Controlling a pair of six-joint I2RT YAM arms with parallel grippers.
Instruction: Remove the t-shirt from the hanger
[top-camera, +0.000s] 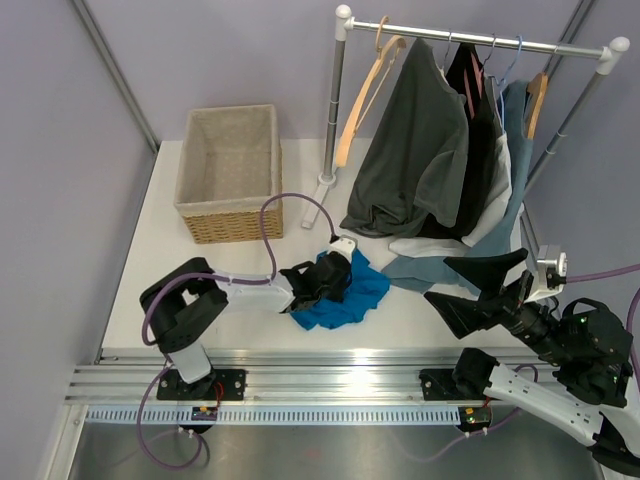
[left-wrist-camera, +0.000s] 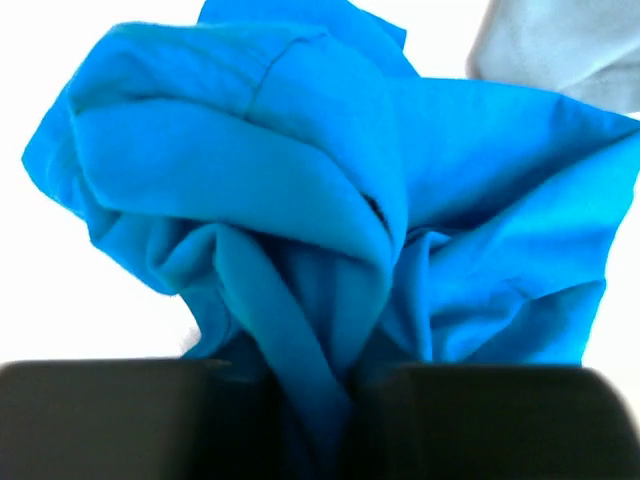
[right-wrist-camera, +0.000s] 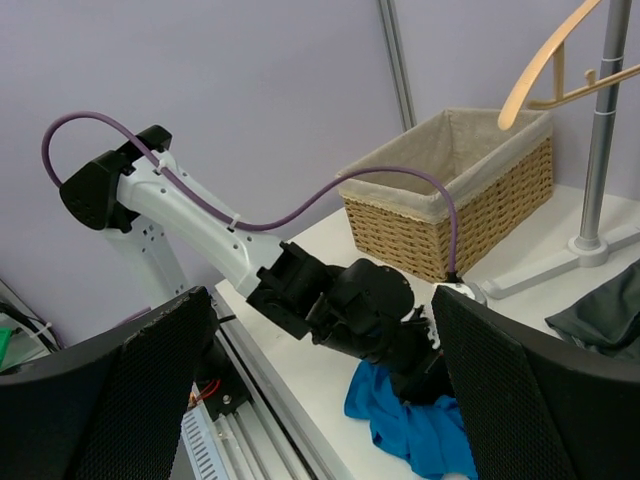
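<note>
The blue t-shirt (top-camera: 352, 300) lies crumpled on the white table, off any hanger. My left gripper (top-camera: 335, 272) reaches in from the left and is shut on it. In the left wrist view a fold of the t-shirt (left-wrist-camera: 300, 180) runs down between the two dark fingers of that gripper (left-wrist-camera: 325, 420). An empty wooden hanger (top-camera: 365, 95) hangs at the left end of the rail. My right gripper (top-camera: 436, 280) hovers open to the right of the shirt, holding nothing. The right wrist view looks between the right gripper's (right-wrist-camera: 320, 300) fingers at the left arm and the t-shirt (right-wrist-camera: 410, 430).
A wicker basket (top-camera: 230, 225) with a cloth lining stands at the back left. The clothes rack (top-camera: 480, 38) holds a dark grey shirt (top-camera: 410, 150) and several other garments that drape down onto the table. The rack's post (right-wrist-camera: 600, 150) rises to the right of the basket (right-wrist-camera: 450, 220).
</note>
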